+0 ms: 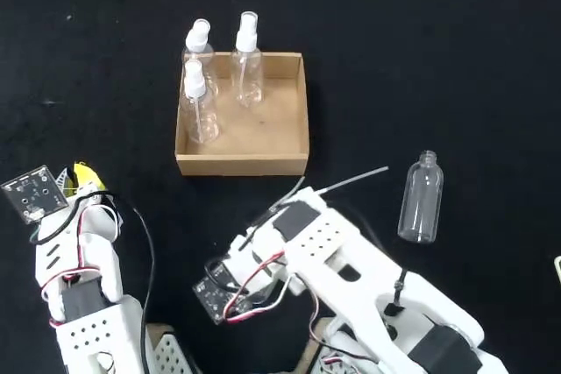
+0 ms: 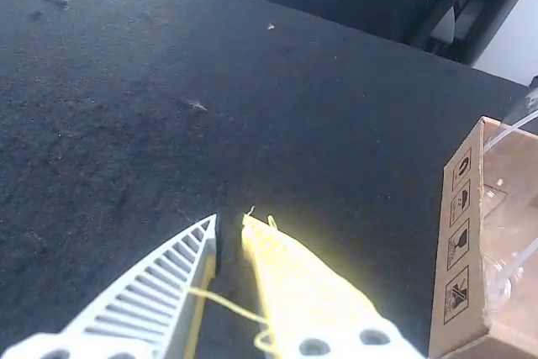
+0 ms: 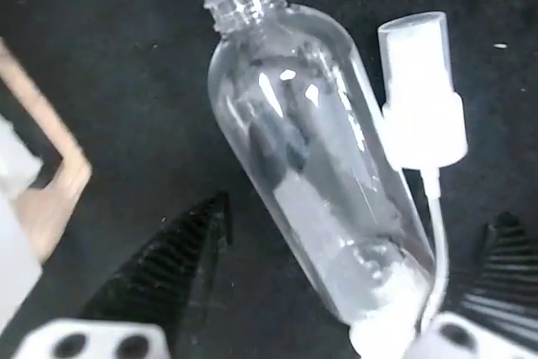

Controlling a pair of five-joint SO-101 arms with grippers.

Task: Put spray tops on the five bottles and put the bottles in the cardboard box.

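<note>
right hand (image 3: 361, 209) wide astride bottle (image 3: 294, 124)

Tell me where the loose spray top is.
In the right wrist view the spray top lies on the black table beside an uncapped bottle, inside the open right claw.

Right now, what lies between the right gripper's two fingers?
The uncapped bottle and, beside it, a loose spray top with its tube lie inside the open right gripper, as the right wrist view shows.

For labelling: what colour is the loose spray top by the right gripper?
White spray top, clearest in the right wrist view.
</note>
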